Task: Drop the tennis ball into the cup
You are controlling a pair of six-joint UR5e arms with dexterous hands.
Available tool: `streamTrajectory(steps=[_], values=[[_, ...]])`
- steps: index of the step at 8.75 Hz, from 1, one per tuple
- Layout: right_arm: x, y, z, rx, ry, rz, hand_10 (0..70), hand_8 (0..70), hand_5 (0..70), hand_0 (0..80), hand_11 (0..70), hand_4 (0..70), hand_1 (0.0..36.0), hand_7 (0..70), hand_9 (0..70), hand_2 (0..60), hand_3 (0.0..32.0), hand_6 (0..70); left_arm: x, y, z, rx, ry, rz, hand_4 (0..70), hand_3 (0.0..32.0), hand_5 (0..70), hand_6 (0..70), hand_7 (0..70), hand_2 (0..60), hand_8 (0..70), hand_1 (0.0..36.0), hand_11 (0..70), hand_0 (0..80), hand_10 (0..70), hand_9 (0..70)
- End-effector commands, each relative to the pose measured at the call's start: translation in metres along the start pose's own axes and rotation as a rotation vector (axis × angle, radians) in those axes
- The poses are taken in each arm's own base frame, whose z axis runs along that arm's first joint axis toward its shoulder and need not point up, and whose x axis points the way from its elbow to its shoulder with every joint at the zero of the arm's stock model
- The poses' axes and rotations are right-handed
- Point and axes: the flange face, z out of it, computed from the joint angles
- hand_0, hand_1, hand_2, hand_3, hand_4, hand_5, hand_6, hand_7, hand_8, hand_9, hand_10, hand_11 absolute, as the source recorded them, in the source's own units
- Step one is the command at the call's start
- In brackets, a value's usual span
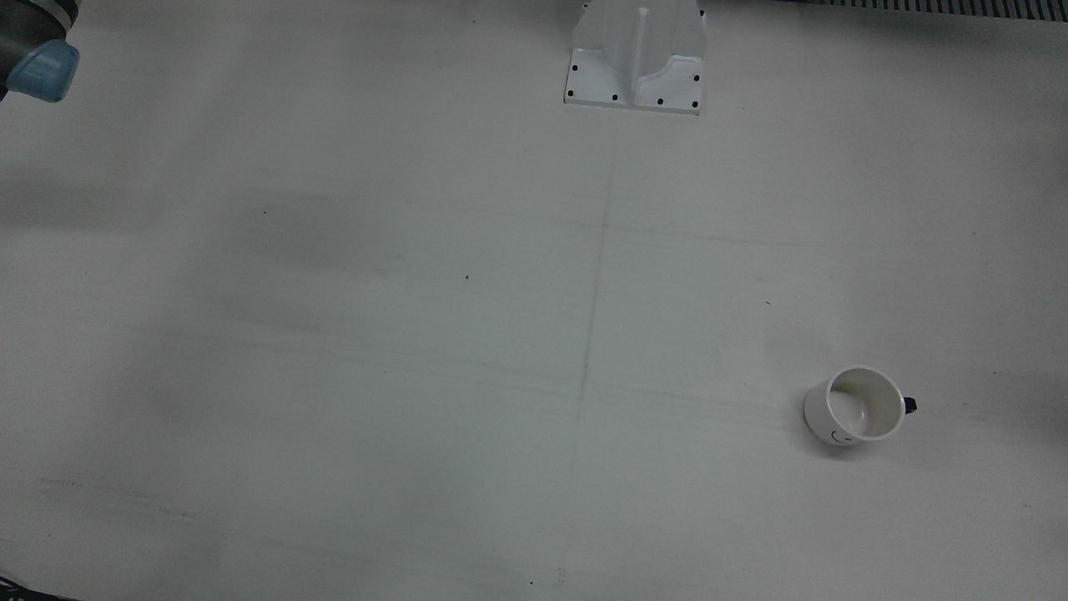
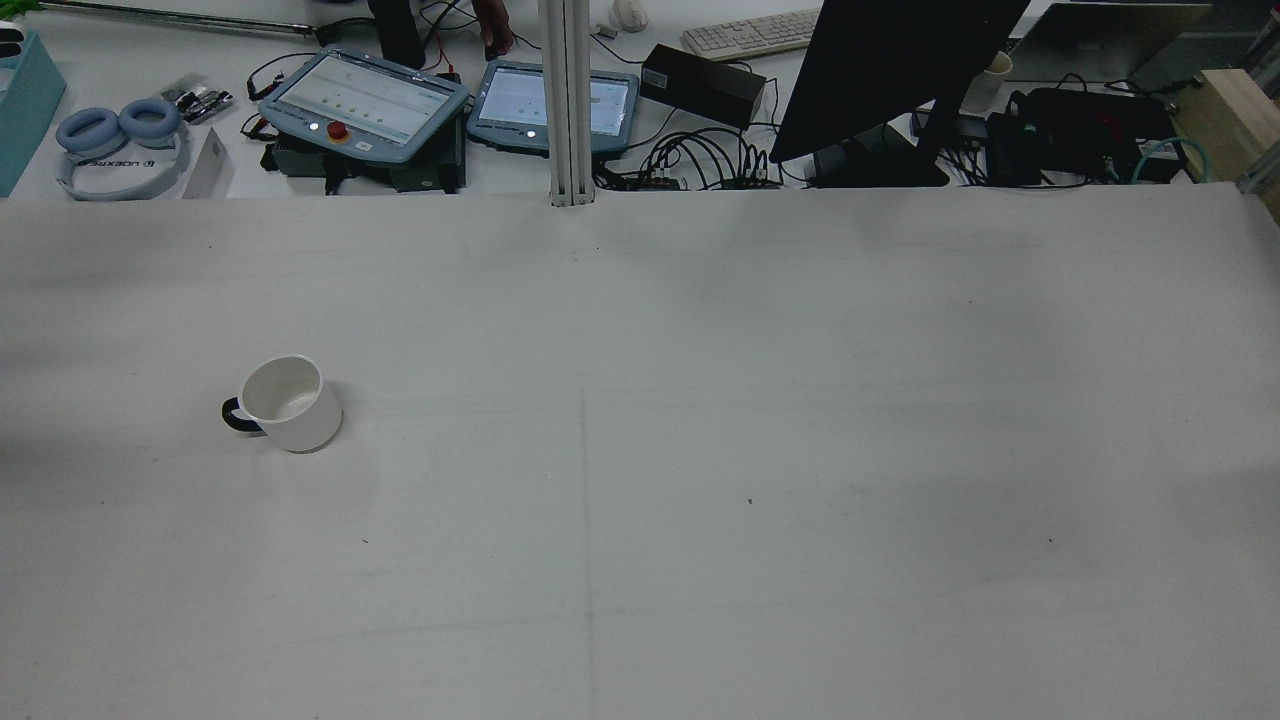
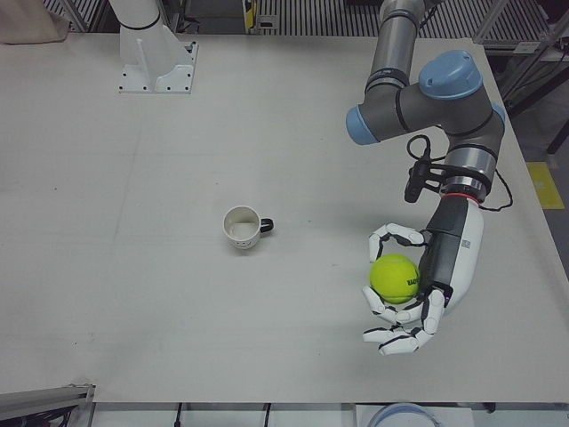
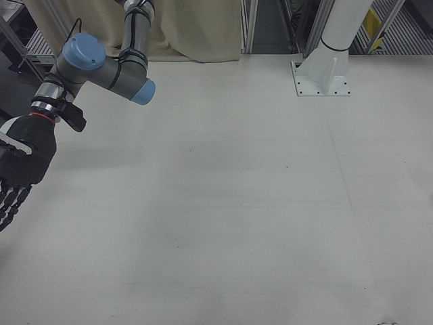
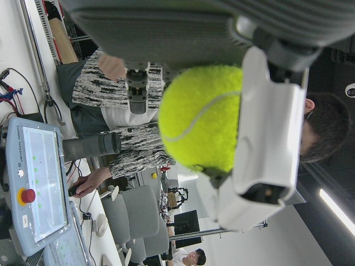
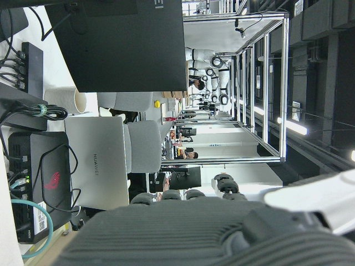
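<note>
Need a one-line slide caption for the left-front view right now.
Left hand holds the tennis ball above the table, off to the side of the upright cup.

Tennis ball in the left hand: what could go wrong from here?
The left hand holds the tennis ball out near the table edge, well apart from the cup; a slip during transit could send it off the table. The cup is small and light-looking, so an off-centre drop may bounce out or tip it.
</note>
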Motion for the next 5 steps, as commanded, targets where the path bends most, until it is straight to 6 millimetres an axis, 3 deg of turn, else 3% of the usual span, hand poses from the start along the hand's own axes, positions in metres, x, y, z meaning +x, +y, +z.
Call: streamTrajectory(steps=[1, 2, 4, 5], values=[[0.0, 0.0, 0.0, 0.0, 0.0, 0.0, 0.0, 0.0, 0.0, 0.0, 0.0, 0.0, 0.0, 0.0, 0.0, 0.0, 0.0, 0.0, 0.0034, 0.0025, -0.0004, -0.003, 0.005, -0.001, 4.1, 7.2, 25.1, 56.4, 54.5, 60.0, 23.9, 36.0, 18.1, 80.0, 9.1, 25.4], [0.0, 0.0, 0.0, 0.0, 0.0, 0.0, 0.0, 0.0, 0.0, 0.0, 0.0, 0.0, 0.0, 0.0, 0.0, 0.0, 0.0, 0.0, 0.0032, 0.0016, -0.0008, 0.0, 0.004, -0.001, 4.3, 7.0, 28.1, 67.8, 51.6, 60.0, 26.4, 36.0, 18.0, 80.0, 9.1, 25.0], [0.0, 0.0, 0.0, 0.0, 0.0, 0.0, 0.0, 0.0, 0.0, 0.0, 0.0, 0.0, 0.0, 0.0, 0.0, 0.0, 0.0, 0.0, 0.0063, 0.0027, -0.0019, -0.002, 0.009, -0.001, 3.9, 7.2, 27.4, 65.3, 52.1, 60.0, 26.0, 36.0, 17.9, 80.0, 9.0, 25.2], [0.0, 0.0, 0.0, 0.0, 0.0, 0.0, 0.0, 0.0, 0.0, 0.0, 0.0, 0.0, 0.0, 0.0, 0.0, 0.0, 0.0, 0.0, 0.0093, 0.0038, -0.0037, -0.004, 0.014, -0.004, 3.9, 7.2, 28.8, 68.5, 50.4, 60.0, 26.6, 36.0, 17.8, 80.0, 9.0, 24.8]])
